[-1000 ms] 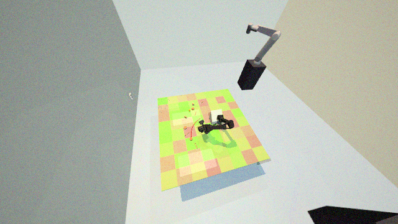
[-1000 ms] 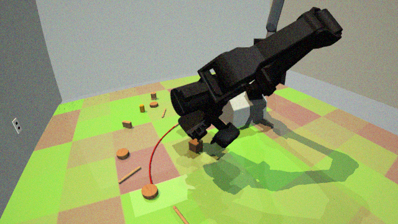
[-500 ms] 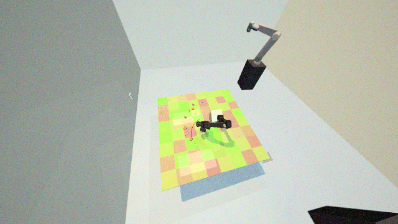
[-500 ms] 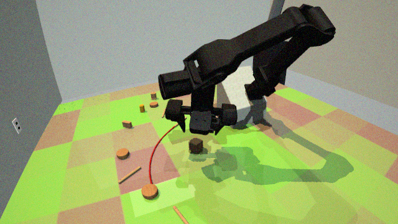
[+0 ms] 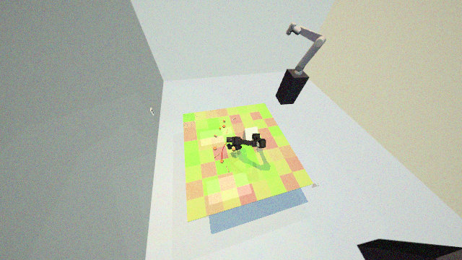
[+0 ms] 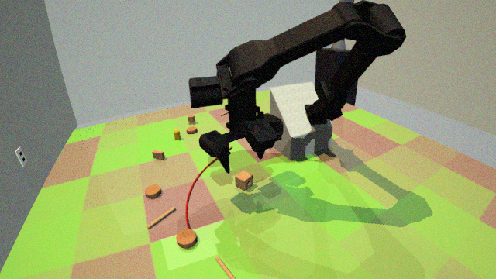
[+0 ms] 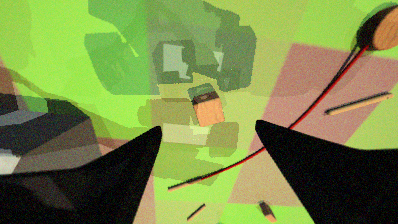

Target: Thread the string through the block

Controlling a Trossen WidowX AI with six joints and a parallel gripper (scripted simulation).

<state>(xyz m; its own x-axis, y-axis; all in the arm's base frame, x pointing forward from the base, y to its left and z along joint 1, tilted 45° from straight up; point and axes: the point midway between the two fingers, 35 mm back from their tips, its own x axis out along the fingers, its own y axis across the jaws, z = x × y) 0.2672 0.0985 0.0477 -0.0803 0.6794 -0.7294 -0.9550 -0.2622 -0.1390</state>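
Observation:
The wooden block (image 5: 234, 149) (image 6: 244, 180) (image 7: 210, 111) stands on the table, with its hole visible in one side face. My gripper (image 6: 244, 164) (image 7: 208, 127) is wide open and empty, pointing down above the block. The red string (image 6: 187, 203) (image 7: 325, 94) curves from the round button (image 5: 221, 161) (image 6: 187, 238) (image 7: 387, 30) and passes beside the block, outside the hole. The stick on the string's end (image 7: 185, 184) lies on the table away from the block in the wrist view; in the exterior view a finger mostly hides it.
Loose sticks (image 6: 162, 218) (image 6: 225, 267) (image 7: 357, 104) lie near the button. A wooden disc (image 6: 153, 191), a small brick (image 6: 158, 154) and an upright cylinder (image 6: 177, 135) stand left of the arm. A large pale sloped object (image 6: 294, 108) stands beside the arm's base.

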